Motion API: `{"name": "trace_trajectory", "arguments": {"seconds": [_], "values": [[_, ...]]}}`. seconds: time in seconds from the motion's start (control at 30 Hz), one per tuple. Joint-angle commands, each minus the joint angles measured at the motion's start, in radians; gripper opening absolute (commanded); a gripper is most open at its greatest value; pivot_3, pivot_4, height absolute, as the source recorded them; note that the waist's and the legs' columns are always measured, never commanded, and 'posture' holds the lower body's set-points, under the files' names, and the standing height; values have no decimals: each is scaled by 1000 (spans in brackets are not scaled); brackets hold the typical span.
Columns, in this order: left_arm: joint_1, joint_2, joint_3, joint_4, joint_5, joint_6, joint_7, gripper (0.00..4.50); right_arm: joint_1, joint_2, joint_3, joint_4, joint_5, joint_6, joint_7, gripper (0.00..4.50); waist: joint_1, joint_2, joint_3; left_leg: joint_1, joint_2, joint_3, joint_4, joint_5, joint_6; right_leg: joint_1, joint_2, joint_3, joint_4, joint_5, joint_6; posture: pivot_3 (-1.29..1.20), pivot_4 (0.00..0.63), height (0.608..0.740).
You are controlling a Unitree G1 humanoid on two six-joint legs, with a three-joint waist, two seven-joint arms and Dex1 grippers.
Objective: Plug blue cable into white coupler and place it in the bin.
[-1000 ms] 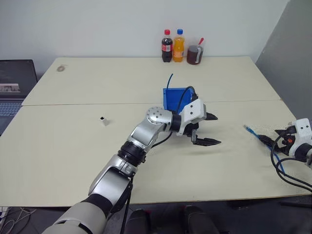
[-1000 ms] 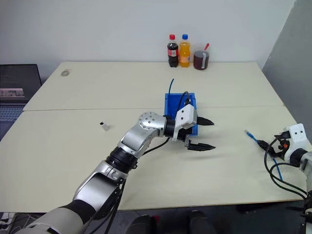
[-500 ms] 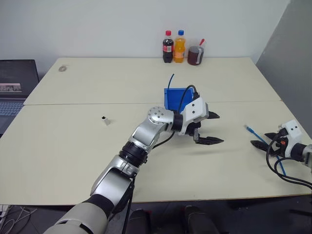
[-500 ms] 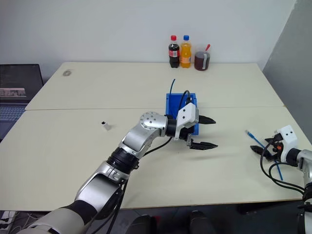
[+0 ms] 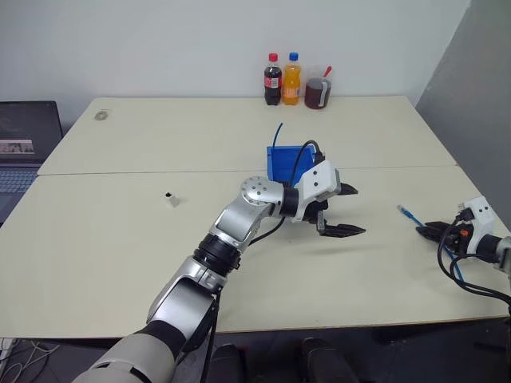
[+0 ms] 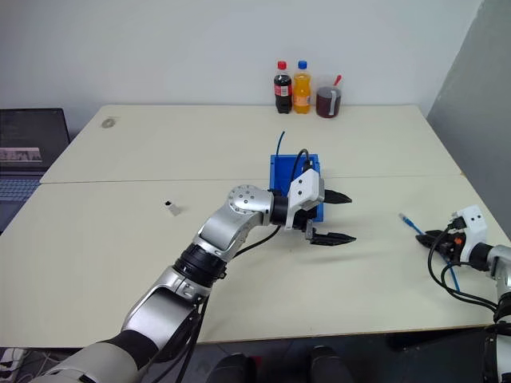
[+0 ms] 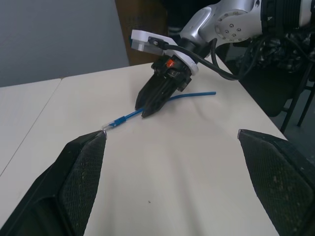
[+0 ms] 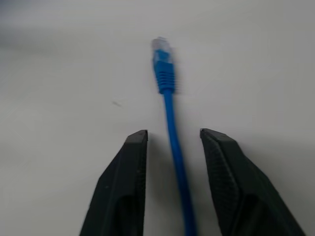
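The blue cable (image 5: 408,213) lies on the table near its right edge, its clear plug (image 8: 161,47) pointing toward the middle. My right gripper (image 5: 424,230) is low over the cable just behind the plug. Its fingers (image 8: 125,182) straddle the cable (image 8: 171,113) with a narrow gap on each side, so it is still open. My left gripper (image 5: 359,211) hovers wide open and empty in front of the blue bin (image 5: 285,161). The white coupler (image 5: 169,197) stands alone on the left part of the table, far from both grippers.
A second thin blue cable (image 5: 278,132) sticks up out of the bin. Two bottles (image 5: 273,77) and a jar of dark liquid (image 5: 317,90) stand at the table's far edge. A laptop (image 5: 28,132) sits off the left side. A grey panel (image 5: 479,88) is on the right.
My right gripper's fingers have drawn in from wide apart to a narrow gap around the blue cable. My left arm has stayed in place.
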Motion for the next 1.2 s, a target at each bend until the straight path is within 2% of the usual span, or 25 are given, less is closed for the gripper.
{"name": "trace_trajectory", "arguments": {"seconds": [0.03, 0.13, 0.23, 0.4, 0.5, 0.57, 0.67, 0.73, 0.83, 0.87, 0.97, 1.1, 1.2], "values": [[7, 5, 34, -83, -30, 35, 8, 4500, 29, 22, 10, -99, 29, 67, 36, 543, -2, 0, 0, 0, 0, 0, 0, 0, 0, 0, 0, 0, 0, 0, 0, 0, 150, 740], [13, 17, 41, -94, -23, 40, 20, 4500, 52, 41, -1, -162, 42, 95, 13, 34, -1, 0, 0, 0, 0, 0, 0, 0, 0, 0, 0, 0, 1, 0, 0, 0, 150, 740], [22, 51, 64, -119, -25, 49, 27, 4500, 91, 47, -11, -227, 37, 86, -32, 34, -1, 1, 0, 0, 0, 0, 0, 0, 0, 0, 0, 0, 1, 0, 0, 0, 150, 740], [70, 242, 172, -240, -79, 116, -16, 4500, 198, 22, -11, -560, 79, 167, -45, 34, -8, 4, 2, 0, 1, 0, -1, 0, 0, -1, 1, 0, 1, -1, 0, 0, 150, 740], [168, 446, 304, -380, -168, 237, -67, 4500, 208, 10, 51, -839, 125, 277, -22, 34, -23, 8, 6, 0, 2, 0, -2, 0, 0, -3, 1, 1, 2, -1, 0, 0, 150, 740], [221, 524, 347, -450, -212, 295, -76, 4500, 207, 4, 85, -927, 134, 307, -12, 34, -25, 7, 7, 1, 3, -4, -3, 0, 0, -3, 1, 0, 2, -1, -1, 0, 150, 740], [482, 678, 477, -650, -284, 389, -102, 4500, 110, 96, 242, -1010, 98, 306, -41, 34, -24, 3, 10, 1, 3, -3, -2, 0, 0, -1, 0, -2, 1, -1, -1, 0, 150, 740], [694, 720, 568, -770, -311, 410, -95, 4500, 56, 166, 356, -1012, 58, 279, -39, 34, -32, -1, 11, 2, 4, -4, -3, 0, -1, -2, -1, 0, 1, -2, -3, 0, 150, 740], [1022, 662, 684, -937, -326, 397, -15, 4500, -30, 264, 540, -891, -80, 140, -19, 34, -26, -6, 15, 1, 5, -6, -5, -1, -2, -3, -2, -1, 2, -5, -5, 0, 150, 740], [1090, 638, 698, -967, -317, 380, 11, 4500, -49, 280, 578, -853, -115, 96, -12, 34, -12, -9, 18, 0, 5, -7, -5, -1, -2, -3, -2, -1, 2, -5, -5, 0, 150, 740], [1326, 471, 705, -1082, -250, 303, 175, 4500, -140, 390, 686, -647, -202, -24, -16, 34, 9, -10, 18, 0, 8, -6, -4, -1, -2, -3, -5, -2, 1, -6, -6, 0, 150, 740], [1476, 295, 689, -1177, -189, 241, 363, 4500, -191, 441, 744, -465, -274, -158, 14, 34, 25, -13, 17, 0, 3, -6, -3, -1, -2, -1, -11, -2, 1, -7, -11, 0, 150, 740], [1540, 231, 666, -1194, -154, 203, 433, 4500, -191, 447, 754, -391, -298, -227, 34, 34, 25, -15, 15, 3, 3, -5, -2, -1, -2, 0, -13, -2, 1, -10, -10, 0, 150, 740]]}}
